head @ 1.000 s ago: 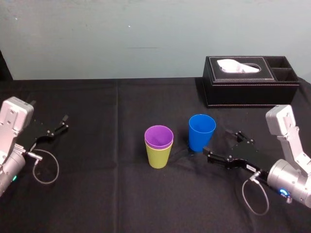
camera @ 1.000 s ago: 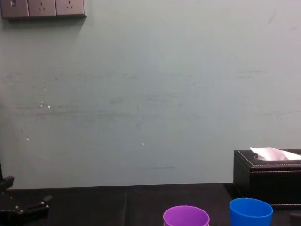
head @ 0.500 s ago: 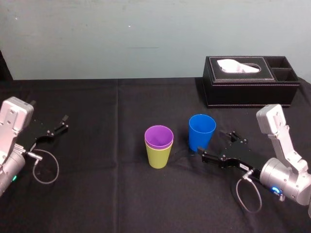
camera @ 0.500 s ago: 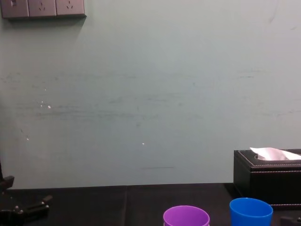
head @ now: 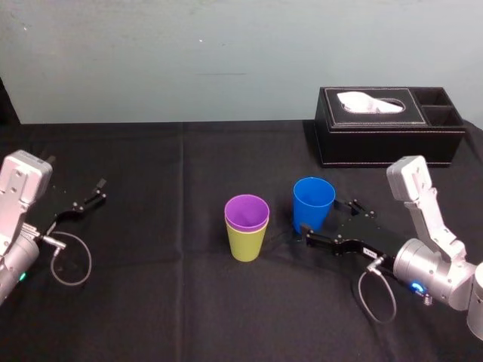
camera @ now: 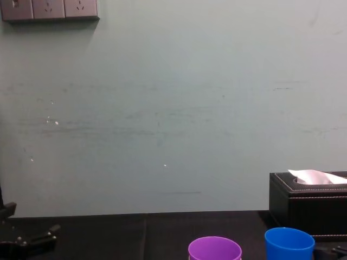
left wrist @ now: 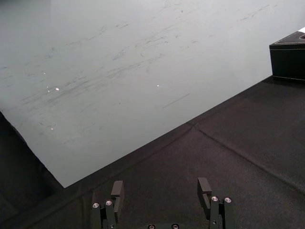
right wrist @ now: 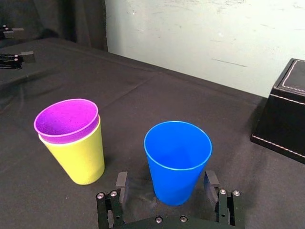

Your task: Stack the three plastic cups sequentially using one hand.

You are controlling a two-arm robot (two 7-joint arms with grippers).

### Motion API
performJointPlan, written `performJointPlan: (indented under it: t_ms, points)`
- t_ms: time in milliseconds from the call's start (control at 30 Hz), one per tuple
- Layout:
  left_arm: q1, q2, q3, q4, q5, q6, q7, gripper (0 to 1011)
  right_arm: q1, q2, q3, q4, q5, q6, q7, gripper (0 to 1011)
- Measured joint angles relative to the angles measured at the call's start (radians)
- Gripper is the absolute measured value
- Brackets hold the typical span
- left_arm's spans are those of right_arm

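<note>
A black tissue box (head: 389,136) with pale stitching along its edges stands upright at the far right of the table, close to the wall. A white tissue (head: 368,102) pokes up through the oval slot in its lid. At the box's right end are two open compartments (head: 440,105), one behind the other. A black cloth (head: 166,302) covers the table, with a crease (head: 183,196) running front to back. Behind is a pale green wall (head: 189,53) with faint scuffs, and a row of power outlets (camera: 50,9) is mounted high on it at the left.
</note>
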Motion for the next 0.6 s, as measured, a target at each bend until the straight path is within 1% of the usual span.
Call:
performJointPlan:
  t_ms: [333,600]
  points:
    - [0.000,0.000,0.000,0.000,0.000,0.000,0.000,1010,0.043,-0.029,-0.018,0.052,-0.017,0.006,-0.003,1004]
    - [0.000,0.000,0.000,0.000,0.000,0.000,0.000,1010,0.072,-0.050,-0.028,0.077,-0.032,0.012,-0.010,1004]
